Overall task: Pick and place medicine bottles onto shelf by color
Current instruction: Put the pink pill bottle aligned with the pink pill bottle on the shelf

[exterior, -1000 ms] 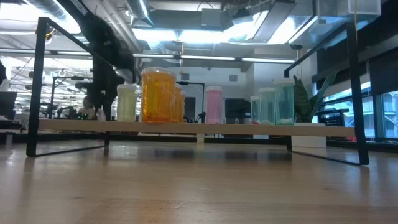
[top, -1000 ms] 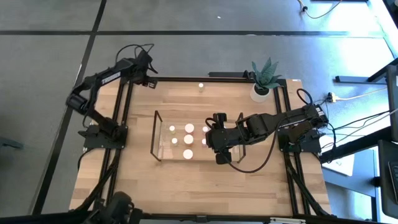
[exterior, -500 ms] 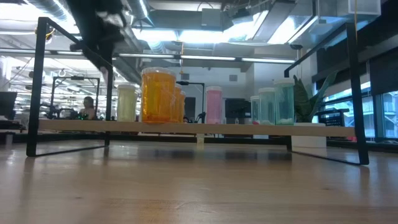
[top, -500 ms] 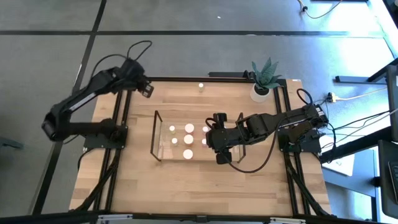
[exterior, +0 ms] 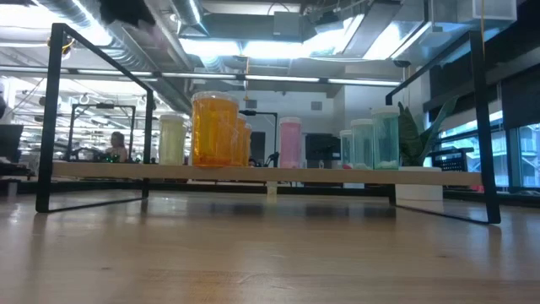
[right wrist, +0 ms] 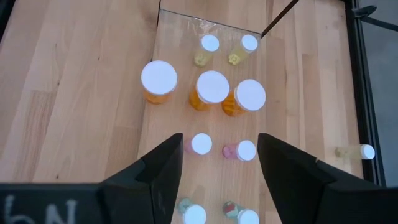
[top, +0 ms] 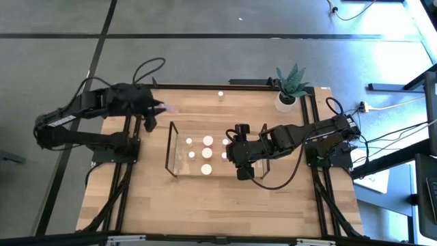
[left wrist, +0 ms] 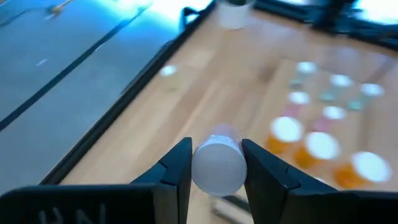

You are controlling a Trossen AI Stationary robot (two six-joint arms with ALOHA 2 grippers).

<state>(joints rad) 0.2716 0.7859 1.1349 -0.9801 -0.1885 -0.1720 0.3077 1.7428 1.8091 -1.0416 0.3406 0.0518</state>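
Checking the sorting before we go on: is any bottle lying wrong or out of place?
One small bottle stands upright on the table, outside the shelf. The shelf bottles stand upright. The left gripper holds another bottle.

Grey floor (top: 225, 20), potted plant (top: 290, 85), bright ceiling lights (exterior: 278, 46).

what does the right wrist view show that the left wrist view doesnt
Only the right wrist view: the right gripper open and empty above the shelf, and a yellowish bottle standing on the table outside the shelf.

Only the left wrist view: the left gripper shut on a white-capped pink bottle, and a white plant pot at the table's far edge.

Both: the wooden table, and the three orange bottles standing on the shelf with smaller bottles beside them.
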